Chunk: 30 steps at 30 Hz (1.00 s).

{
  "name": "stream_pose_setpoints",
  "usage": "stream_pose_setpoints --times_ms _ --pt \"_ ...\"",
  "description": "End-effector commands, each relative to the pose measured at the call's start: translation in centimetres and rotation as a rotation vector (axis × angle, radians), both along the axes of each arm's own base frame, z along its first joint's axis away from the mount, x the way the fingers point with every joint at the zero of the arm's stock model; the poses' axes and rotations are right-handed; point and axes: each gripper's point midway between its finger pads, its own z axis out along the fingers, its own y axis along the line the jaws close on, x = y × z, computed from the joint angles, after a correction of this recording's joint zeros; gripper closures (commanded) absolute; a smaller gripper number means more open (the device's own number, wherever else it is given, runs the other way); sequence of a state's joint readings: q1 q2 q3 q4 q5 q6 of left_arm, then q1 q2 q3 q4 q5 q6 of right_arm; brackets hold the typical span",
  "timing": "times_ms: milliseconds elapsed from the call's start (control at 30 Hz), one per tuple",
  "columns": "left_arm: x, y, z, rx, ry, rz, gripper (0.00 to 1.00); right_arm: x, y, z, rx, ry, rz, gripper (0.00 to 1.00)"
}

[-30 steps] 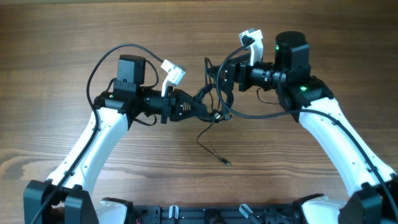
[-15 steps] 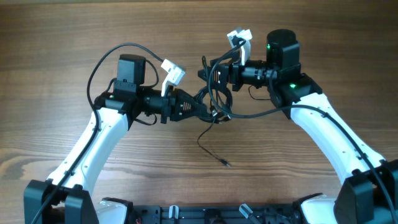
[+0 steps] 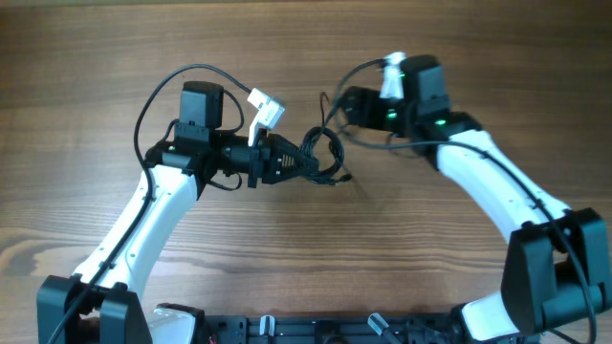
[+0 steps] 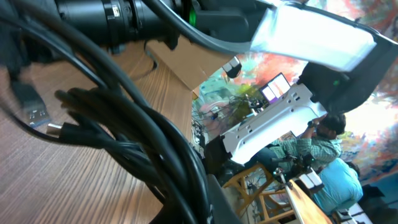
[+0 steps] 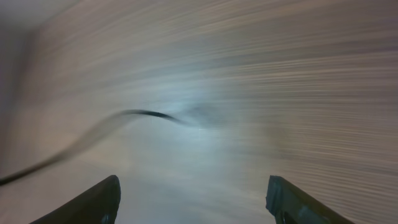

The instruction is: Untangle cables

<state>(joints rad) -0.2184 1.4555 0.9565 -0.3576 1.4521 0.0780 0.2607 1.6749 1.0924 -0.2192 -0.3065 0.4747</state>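
Cables (image 3: 325,151) right of left end effector (image 3: 311,166)

I see the overhead feed sharp except for the motion-blurred right arm, and evenly lit, with faint shadows on the table (image 3: 86,57). Right wrist: heavy motion blur, pale glare mid-frame. Left wrist: nearest cables (image 4: 149,149) soft.

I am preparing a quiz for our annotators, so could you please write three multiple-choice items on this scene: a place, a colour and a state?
1. Where are the cables? A pinched in the left gripper; B lying loose, untouched; C coiled in a box.
2. What colour are they? A white; B red; C black.
3. How is the right gripper? A shut on a cable; B open, empty; C shut, empty.
Key: 1 A, the overhead view shows them held there; 2 C, every strand is black; 3 B, its wrist view shows the fingers apart, nothing between.
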Motion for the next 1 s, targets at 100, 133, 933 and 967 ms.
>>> stream_pose_setpoints --times_ms 100,133,933,967 --pt "-1.8 0.0 2.5 -0.098 -0.036 -0.091 0.96 1.0 -15.2 -3.7 -0.142 0.143 -0.433 0.25" --pt "-1.5 -0.1 2.2 -0.081 -0.041 -0.076 0.96 0.8 -15.7 -3.8 -0.126 0.156 -0.439 0.25" --pt "4.7 0.5 -4.9 0.338 0.238 0.372 0.96 -5.3 -2.3 3.5 0.465 0.029 0.427 0.01" --pt "4.0 0.1 -4.5 0.316 0.199 0.324 0.96 -5.6 -1.7 3.9 0.48 0.011 0.466 0.01"
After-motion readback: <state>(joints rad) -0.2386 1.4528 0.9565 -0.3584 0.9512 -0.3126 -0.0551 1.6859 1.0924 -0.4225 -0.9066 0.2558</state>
